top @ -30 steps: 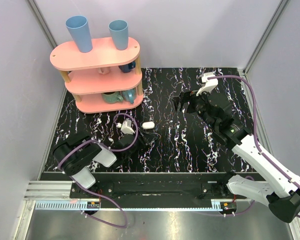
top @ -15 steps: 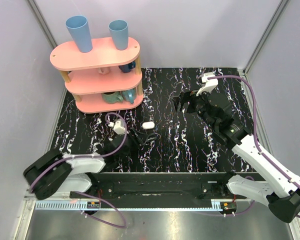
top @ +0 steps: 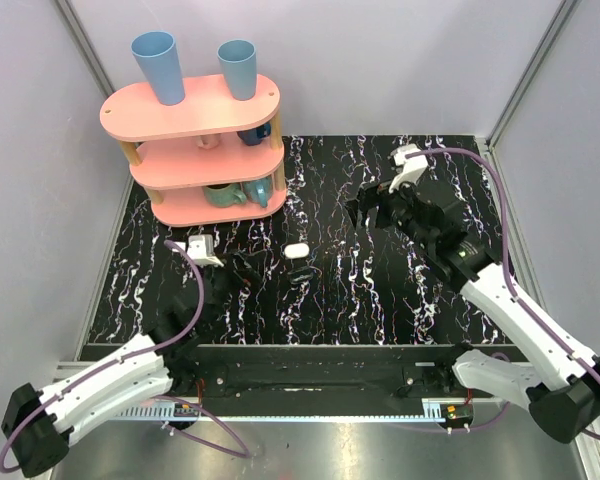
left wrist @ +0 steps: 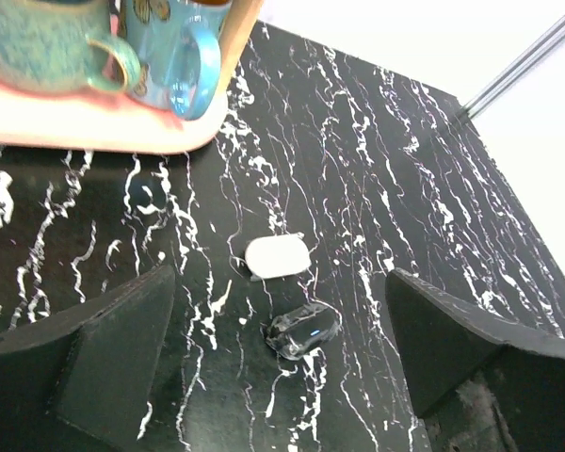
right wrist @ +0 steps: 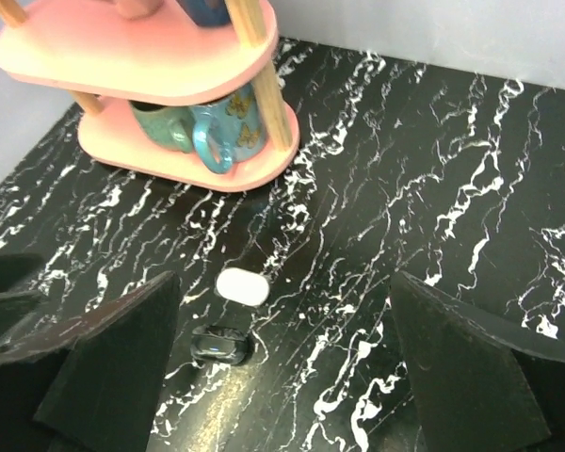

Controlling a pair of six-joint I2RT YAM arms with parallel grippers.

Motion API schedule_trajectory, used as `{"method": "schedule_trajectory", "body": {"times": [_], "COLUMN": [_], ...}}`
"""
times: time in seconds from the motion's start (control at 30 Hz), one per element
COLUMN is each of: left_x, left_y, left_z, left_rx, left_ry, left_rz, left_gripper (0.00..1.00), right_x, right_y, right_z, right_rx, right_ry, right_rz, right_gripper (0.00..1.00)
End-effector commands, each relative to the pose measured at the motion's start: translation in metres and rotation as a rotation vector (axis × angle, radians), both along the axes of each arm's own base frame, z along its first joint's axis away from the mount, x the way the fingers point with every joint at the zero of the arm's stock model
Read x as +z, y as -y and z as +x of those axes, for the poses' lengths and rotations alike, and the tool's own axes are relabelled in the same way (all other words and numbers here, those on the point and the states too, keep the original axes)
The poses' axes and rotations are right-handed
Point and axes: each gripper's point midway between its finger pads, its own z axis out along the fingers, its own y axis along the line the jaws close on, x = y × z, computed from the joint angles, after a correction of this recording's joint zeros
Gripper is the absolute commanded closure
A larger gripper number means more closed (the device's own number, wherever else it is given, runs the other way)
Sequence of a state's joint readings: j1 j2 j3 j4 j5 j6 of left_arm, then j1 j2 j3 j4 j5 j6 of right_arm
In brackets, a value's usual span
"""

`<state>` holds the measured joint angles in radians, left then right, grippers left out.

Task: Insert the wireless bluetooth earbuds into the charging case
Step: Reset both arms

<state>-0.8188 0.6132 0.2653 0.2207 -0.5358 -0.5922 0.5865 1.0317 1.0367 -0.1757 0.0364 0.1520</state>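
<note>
So the small white glossy pebble-shaped charging case point(left wrist: 278, 256) lies flat, lid shut, mid-way across the black marbled tabletop point(top: 380, 300), where I'd guess either arm can reach it. No loose white earbuds in sight (just a dark shiny lump point(left wrist: 303, 330) beside it, can't tell what). The left gripper point(left wrist: 281, 282) hangs low, angled down at the case, jaws spread wide, empty. The right gripper point(right wrist: 284, 282) hovers well apart, also wide open, holding nothing.
</note>
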Motion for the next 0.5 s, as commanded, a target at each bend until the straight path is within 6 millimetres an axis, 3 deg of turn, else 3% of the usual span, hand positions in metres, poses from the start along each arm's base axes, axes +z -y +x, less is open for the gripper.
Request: {"method": "schedule_trajectory", "body": {"times": [0.0, 0.03, 0.07, 0.17, 0.3, 0.47], "left_x": [0.029, 0.048, 0.052, 0.068, 0.073, 0.081], "left_y": [-0.014, -0.022, -0.027, -0.046, -0.065, -0.080], "left_z": [-0.003, -0.003, -0.004, -0.006, -0.006, -0.002], "left_rx": [-0.016, 0.025, 0.055, 0.144, 0.224, 0.304], "left_ry": [0.091, 0.111, 0.102, 0.116, 0.103, 0.072], "left_rz": [0.183, 0.138, 0.090, 0.032, 0.082, 0.187], "left_gripper": [0.01, 0.01, 0.01, 0.01, 0.01, 0.01], "right_x": [-0.018, -0.026, -0.030, -0.046, -0.063, -0.087], "right_y": [0.018, 0.021, 0.038, 0.056, 0.090, 0.115], "right_z": [0.021, 0.025, 0.035, 0.046, 0.065, 0.073], "right_rx": [-0.015, -0.021, -0.063, -0.115, -0.180, -0.273], "right_ry": [-0.092, -0.134, -0.155, -0.223, -0.321, -0.409], "right_rz": [-0.050, -0.027, -0.008, 0.033, 0.122, 0.187], "right_gripper": [0.00, 0.00, 0.00, 0.00, 0.00, 0.00]}}
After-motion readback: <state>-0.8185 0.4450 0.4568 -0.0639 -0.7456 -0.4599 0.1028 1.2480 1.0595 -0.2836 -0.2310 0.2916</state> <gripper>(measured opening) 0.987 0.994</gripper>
